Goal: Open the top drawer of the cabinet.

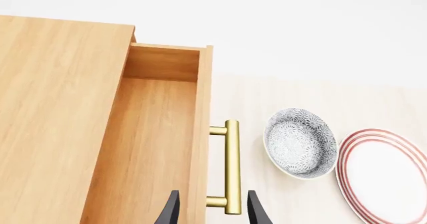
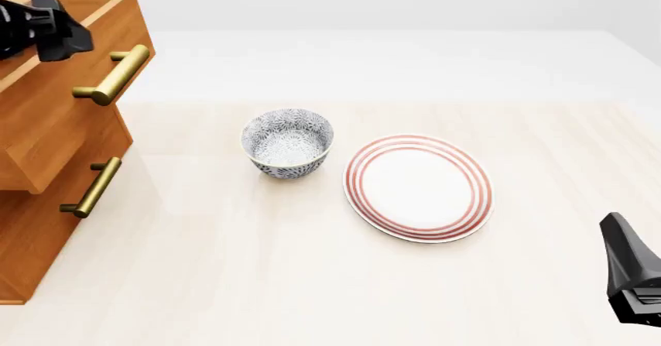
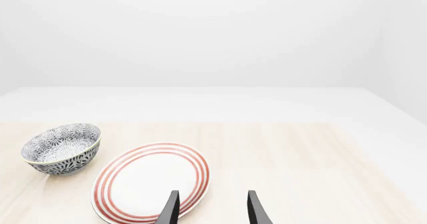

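Top drawer of the cabinet sits at the upper left of the front view, pulled out past the drawer below it, so its front panel juts toward the table's middle. Its brass bar handle slants across that panel, and a second brass handle shows on the lower drawer. In the left wrist view the drawer's bare wooden inside lies open beside the cabinet's top board.

Left gripper hangs at the drawer's front edge, its two dark fingertips spread apart: one over the drawer's inside, the other beyond the handle, so panel and handle stand between them. They look released, not closed on the bar. In the front view this gripper is a dark mass at the upper left corner.

Right gripper is low at the right edge of the front view, well apart from the cabinet. Its fingers are parted and bare, to the right of a red-ringed white plate. A blue-patterned bowl stands upright just beside the plate, between it and the cabinet, on the pale wooden table.
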### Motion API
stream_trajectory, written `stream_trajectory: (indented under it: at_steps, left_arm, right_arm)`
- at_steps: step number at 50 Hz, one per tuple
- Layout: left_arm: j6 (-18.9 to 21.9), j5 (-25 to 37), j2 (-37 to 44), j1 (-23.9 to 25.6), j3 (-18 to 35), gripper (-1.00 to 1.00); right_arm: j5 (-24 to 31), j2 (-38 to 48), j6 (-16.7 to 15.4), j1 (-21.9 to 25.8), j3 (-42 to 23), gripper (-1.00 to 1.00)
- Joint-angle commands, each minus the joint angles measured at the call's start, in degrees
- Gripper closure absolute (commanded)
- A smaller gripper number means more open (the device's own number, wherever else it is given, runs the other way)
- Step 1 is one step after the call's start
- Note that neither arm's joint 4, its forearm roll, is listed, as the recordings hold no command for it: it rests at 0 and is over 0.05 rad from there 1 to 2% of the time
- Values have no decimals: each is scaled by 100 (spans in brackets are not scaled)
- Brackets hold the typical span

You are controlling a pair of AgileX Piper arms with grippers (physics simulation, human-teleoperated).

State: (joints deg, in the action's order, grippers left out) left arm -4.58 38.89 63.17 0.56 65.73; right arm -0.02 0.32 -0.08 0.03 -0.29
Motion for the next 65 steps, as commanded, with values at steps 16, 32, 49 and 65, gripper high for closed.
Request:
stream_trajectory:
  at_steps: [16, 32, 49, 65]
  left_arm:
    - [33, -199, 157, 16, -197, -100]
    - [31, -302, 273, 65, -274, -100]
    - [25, -336, 408, 226, -301, -100]
    - [23, -325, 507, 402, -283, -100]
  right_arm:
    - [2, -5, 0, -1, 3, -100]
    - [2, -6, 0, -1, 4, -100]
    - [2, -5, 2, 0, 4, -100]
    - [1, -6, 2, -1, 4, -100]
